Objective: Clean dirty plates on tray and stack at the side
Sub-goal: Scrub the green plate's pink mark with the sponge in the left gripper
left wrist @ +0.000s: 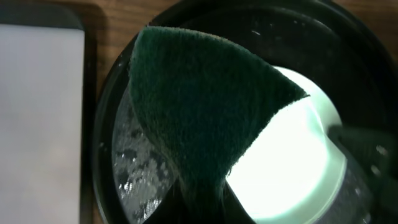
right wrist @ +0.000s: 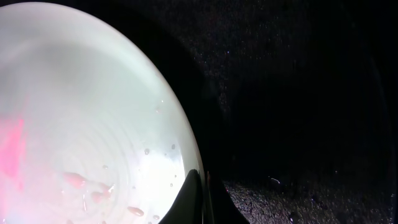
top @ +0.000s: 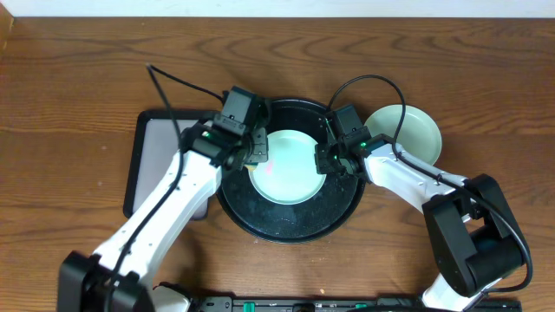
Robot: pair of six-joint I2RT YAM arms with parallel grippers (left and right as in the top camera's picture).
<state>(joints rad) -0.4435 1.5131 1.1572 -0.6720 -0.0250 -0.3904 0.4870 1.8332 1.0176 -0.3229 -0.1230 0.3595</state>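
1. My left hand (top: 253, 149) is clamped on a dark green scouring pad (left wrist: 205, 106). In the left wrist view the pad fans up out of the closed fingers and covers the left part of the plate below it.
2. My right hand (top: 328, 159) is pinched onto the right rim of the mint-green plate (top: 290, 169). In the right wrist view its two fingers (right wrist: 189, 202) meet on the plate's edge with barely a gap between them.
3. That plate lies inside the round black tray (top: 290, 221), roughly in its middle. My two hands face each other across it.
4. The tray sits about midway between the left and right edges of the surface (top: 69, 78). Its floor glistens with water (left wrist: 134, 162) beside the pad.
5. A pink smear (right wrist: 12, 149) marks the inside of the held plate, and a few droplets (right wrist: 93, 186) sit near the gripped rim.
6. A second plate (top: 412, 130), pale green, rests on the bare surface outside the tray, just beside its rim on the side toward the right edge. I cannot tell whether the two touch.
7. A rectangular tray (top: 165, 165) with a whitish inside lies just beside the round one, toward the left edge. My left arm crosses over its near corner.
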